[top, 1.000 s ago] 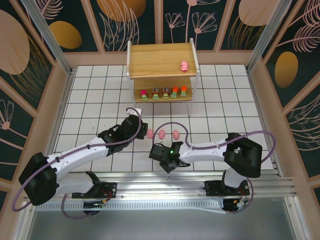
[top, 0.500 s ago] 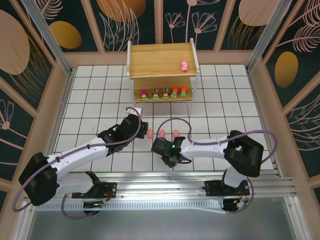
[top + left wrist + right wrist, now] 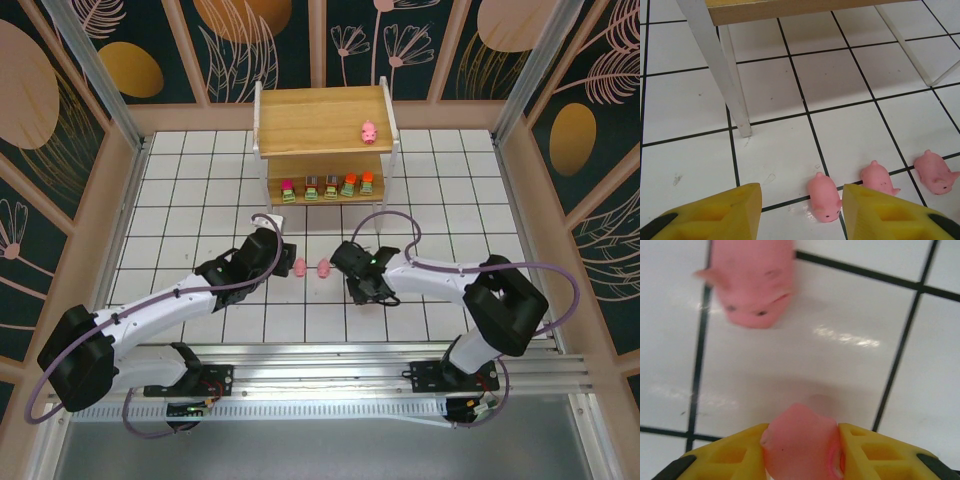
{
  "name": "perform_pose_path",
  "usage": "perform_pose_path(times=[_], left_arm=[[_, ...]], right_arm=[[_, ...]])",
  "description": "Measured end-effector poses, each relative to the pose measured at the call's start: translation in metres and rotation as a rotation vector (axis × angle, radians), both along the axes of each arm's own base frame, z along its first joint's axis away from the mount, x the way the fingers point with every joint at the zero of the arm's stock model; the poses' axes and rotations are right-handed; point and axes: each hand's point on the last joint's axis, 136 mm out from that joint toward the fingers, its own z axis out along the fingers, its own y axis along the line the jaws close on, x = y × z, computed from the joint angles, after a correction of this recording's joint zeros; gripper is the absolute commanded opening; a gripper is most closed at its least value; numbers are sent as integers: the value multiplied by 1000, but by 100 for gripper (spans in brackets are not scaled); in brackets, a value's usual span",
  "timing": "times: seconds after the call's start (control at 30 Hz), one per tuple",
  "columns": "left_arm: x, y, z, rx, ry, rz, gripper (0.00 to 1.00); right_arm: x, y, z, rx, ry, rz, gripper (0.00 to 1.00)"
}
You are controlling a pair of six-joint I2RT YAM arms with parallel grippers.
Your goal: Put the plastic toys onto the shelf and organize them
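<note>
Right hand (image 3: 801, 456), clenched on a pig (image 3: 796, 436) and seemingly clear of the desk (image 3: 200, 190), is about to set it down on the tiles beside the others; left hand (image 3: 801, 199) hovers released.

pink pig (image 3: 369, 131) atop shelf (image 3: 310, 110), five blocky toys (image 3: 329, 187) beneath, three pigs (image 3: 879, 177) on tiles (image 3: 850, 80)

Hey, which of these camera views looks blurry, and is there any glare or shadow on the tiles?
Right wrist view: soft throughout, the loose pig smeared, the held pig in the right gripper fuzzy too, white glare streaks on the tiled table. Left wrist view: sharp, the shelf casting a soft shadow on the tiles. Top view: sharp, evenly lit.
</note>
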Motion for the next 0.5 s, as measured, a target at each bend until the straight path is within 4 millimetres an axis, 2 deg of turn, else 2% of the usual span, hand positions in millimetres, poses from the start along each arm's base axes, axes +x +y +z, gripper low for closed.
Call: perform_pose_path(times=[0.27, 0.5], left_arm=[[0, 0, 1, 4, -6, -6, 47], [1, -1, 2, 3, -12, -9, 47]], right_arm=[[30, -33, 4, 11, -33, -157, 36], [43, -39, -4, 11, -39, -194, 39]])
